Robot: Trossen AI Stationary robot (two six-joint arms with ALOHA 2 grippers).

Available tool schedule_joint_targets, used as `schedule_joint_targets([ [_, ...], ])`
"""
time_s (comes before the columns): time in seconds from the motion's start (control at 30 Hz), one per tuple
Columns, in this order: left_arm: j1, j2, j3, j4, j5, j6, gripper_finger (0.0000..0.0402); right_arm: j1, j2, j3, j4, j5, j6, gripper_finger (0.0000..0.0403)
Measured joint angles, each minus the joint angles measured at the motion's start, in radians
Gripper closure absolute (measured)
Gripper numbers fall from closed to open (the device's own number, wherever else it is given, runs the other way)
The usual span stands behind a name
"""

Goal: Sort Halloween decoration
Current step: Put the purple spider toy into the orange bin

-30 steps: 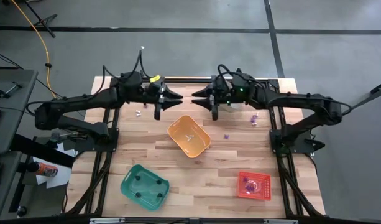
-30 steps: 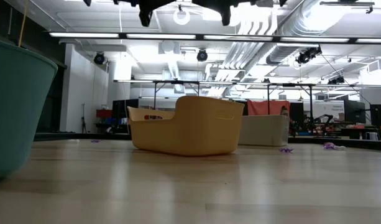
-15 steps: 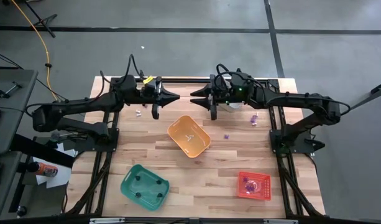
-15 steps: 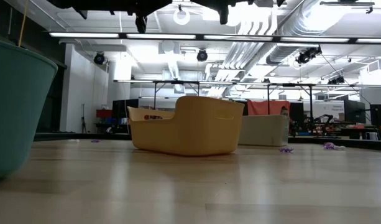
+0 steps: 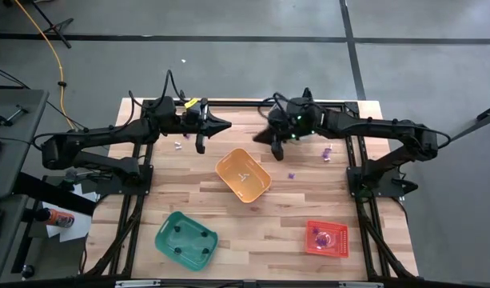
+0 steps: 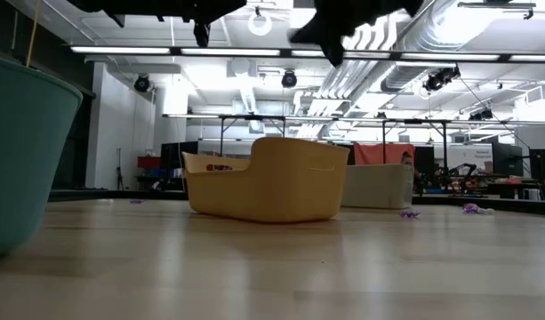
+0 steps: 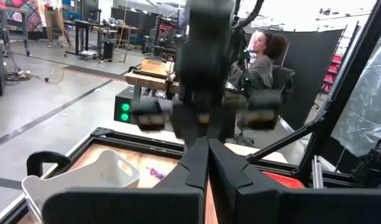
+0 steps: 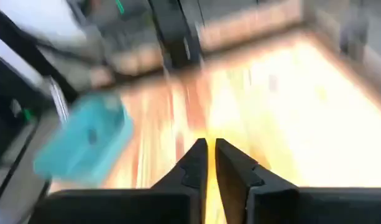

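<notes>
My left gripper (image 5: 227,124) (image 7: 207,144) hangs shut and level above the table's far side, with nothing in it. Facing it, my right gripper (image 5: 260,138) (image 8: 208,146) is tipped down over the far middle; its fingers are shut to a thin slit and hold nothing. Tiny purple decorations lie loose on the wood: one (image 5: 291,174) right of the orange bin (image 5: 243,174), some (image 5: 326,152) near the right arm, some (image 5: 178,145) under the left arm. A whitish piece (image 5: 245,171) lies in the orange bin.
A green bin (image 5: 185,240) with dark pieces stands near left, and a red bin (image 5: 326,238) with purple pieces near right. A white bin (image 7: 84,180) sits at the far edge under the right arm. A person (image 7: 265,59) sits beyond the table.
My left gripper has shut on nothing and sunk a little. My right gripper has tipped its fingers down toward the table, sunk slightly and shut, also on nothing. No bin or trinket has moved.
</notes>
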State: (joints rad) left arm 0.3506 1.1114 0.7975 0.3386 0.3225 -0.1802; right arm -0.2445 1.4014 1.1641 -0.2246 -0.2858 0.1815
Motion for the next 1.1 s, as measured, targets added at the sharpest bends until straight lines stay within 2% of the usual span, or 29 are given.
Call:
schedule_joint_targets([
  [0.1, 0.006, 0.000, 0.000, -0.002, 0.000, 0.000, 0.0399, -0.004, 0.000, 0.000, -0.293, 0.049, 0.023, 0.0352],
  [0.17, 0.011, 0.000, 0.000, -0.004, -0.001, 0.000, 0.0399, -0.004, 0.009, -0.010, -0.475, 0.118, 0.002, 0.0332],
  [0.27, 0.022, 0.000, 0.000, -0.004, -0.001, 0.000, 0.0399, -0.004, 0.013, -0.101, -0.593, 0.143, 0.034, 0.0299],
  [0.43, 0.033, 0.000, 0.000, -0.004, -0.002, -0.001, 0.0399, -0.003, 0.018, -0.310, -0.497, 0.079, 0.269, 0.0250],
  [0.57, 0.036, 0.000, 0.000, -0.002, -0.002, -0.001, 0.0399, -0.003, 0.033, -0.381, -0.374, 0.084, 0.425, 0.0235],
  [0.77, 0.038, 0.000, 0.000, -0.002, -0.013, -0.001, 0.0399, 0.011, 0.131, -0.343, -0.369, 0.115, 0.536, 0.0234],
  [0.93, 0.042, 0.000, 0.001, -0.003, -0.013, -0.012, 0.0399, 0.040, 0.244, -0.306, -0.385, 0.115, 0.573, 0.0234],
  [1.1, 0.042, 0.000, 0.001, -0.003, -0.013, -0.017, 0.0399, 0.066, 0.298, -0.281, -0.400, 0.147, 0.599, 0.0234],
])
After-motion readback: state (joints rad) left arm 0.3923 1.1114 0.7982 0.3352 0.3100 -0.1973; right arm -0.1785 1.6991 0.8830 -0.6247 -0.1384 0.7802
